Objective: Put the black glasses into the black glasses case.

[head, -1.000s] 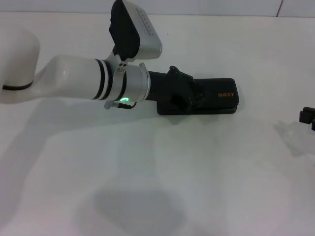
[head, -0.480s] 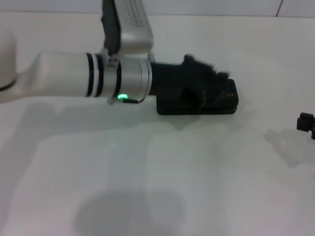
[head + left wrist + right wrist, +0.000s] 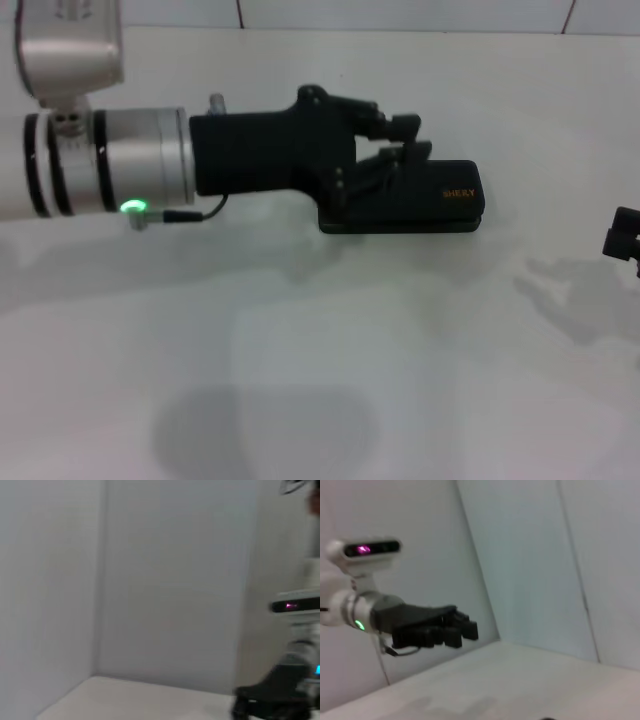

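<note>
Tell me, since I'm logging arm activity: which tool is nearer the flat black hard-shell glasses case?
Left. The left tool hangs over the flat black hard-shell glasses case; the right tool is apart at the picture's far right edge.

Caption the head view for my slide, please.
Left gripper hovers over the closed black glasses case; right gripper moves at the picture's right edge.

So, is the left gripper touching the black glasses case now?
No, it is well above the case. In the head view the left gripper overlaps the closed black glasses case.
</note>
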Controlling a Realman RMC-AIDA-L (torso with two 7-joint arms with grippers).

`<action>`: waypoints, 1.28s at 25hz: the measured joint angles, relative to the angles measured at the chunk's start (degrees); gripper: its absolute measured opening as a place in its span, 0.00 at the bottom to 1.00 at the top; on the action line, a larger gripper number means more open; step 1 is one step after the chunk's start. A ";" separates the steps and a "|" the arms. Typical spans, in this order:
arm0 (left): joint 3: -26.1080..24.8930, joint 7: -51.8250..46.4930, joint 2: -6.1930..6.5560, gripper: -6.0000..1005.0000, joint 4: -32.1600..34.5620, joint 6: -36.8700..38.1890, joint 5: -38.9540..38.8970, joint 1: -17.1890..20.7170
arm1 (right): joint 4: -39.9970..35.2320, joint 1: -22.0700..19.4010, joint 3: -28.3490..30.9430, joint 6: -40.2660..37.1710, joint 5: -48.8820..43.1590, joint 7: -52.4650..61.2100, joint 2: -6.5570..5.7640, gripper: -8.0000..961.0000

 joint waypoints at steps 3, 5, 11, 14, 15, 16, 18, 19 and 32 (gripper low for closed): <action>-1.06 1.58 0.13 0.28 -0.63 6.92 -0.32 -0.24 | 0.01 0.18 0.52 -4.87 0.95 -3.93 -0.03 0.28; -2.59 4.29 0.03 0.29 -0.69 12.00 -0.75 0.01 | 0.42 0.46 0.18 -8.42 2.48 -7.91 0.02 0.28; -7.24 11.70 0.12 0.39 -1.09 22.96 -1.73 2.24 | 8.08 4.48 -1.61 -14.49 8.22 -14.98 0.25 0.29; -10.71 9.26 0.36 0.47 -2.30 25.25 -1.80 2.63 | 13.02 8.82 -2.39 -14.84 8.02 -15.11 0.38 0.32; -11.37 9.19 0.39 0.50 -2.89 25.62 -1.80 2.70 | 13.02 8.82 -2.39 -14.84 8.02 -15.11 0.38 0.36; -11.86 9.21 0.47 0.52 -3.59 25.93 -1.81 2.77 | 13.62 9.70 -2.67 -14.87 8.01 -15.13 0.38 0.39; -12.56 9.58 0.56 0.55 -5.13 26.17 -1.80 2.94 | 14.13 10.81 -3.17 -14.83 8.02 -15.17 0.36 0.46; -12.85 10.06 0.57 0.56 -6.06 26.17 -1.77 3.01 | 14.21 11.20 -3.22 -14.29 8.03 -15.18 0.34 0.50; -15.40 21.26 -0.03 0.58 -19.55 25.71 -1.47 3.13 | 16.99 14.62 -2.47 12.20 8.52 -16.03 0.55 0.82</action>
